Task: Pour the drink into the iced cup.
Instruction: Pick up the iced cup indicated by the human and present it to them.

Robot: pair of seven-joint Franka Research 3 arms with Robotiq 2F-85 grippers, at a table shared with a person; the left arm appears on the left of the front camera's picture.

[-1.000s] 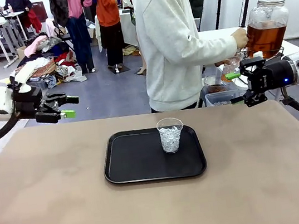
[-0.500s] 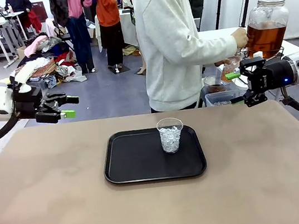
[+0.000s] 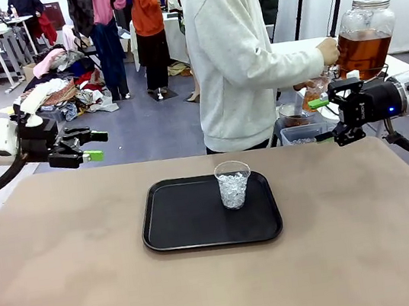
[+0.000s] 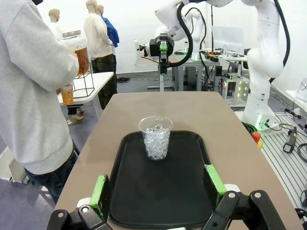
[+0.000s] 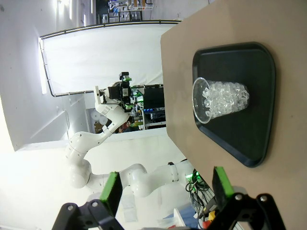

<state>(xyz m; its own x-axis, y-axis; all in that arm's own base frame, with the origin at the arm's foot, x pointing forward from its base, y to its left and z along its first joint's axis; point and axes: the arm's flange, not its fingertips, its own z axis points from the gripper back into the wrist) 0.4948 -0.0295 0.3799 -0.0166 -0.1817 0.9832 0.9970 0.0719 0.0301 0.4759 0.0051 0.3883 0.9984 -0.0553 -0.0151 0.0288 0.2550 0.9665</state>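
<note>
Left gripper (image 3: 98,146) and right gripper (image 3: 321,120) gape empty. The cup (image 3: 234,184) stands upright on the tray (image 3: 170,235), midway between them; the drink (image 3: 363,52) sits in the jar (image 3: 365,17) beyond the right gripper (a person's hand (image 3: 328,51) at it), so the right arm is nearer

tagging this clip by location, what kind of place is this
Probably a robotics lab or workshop hall: a white robot arm at the brown table, electronics benches behind it, clothes heaped on the floor.

One tray (image 3: 183,218), one iced cup (image 3: 234,185), one jar (image 3: 364,37), possibly another cup (image 4: 67,93).
</note>
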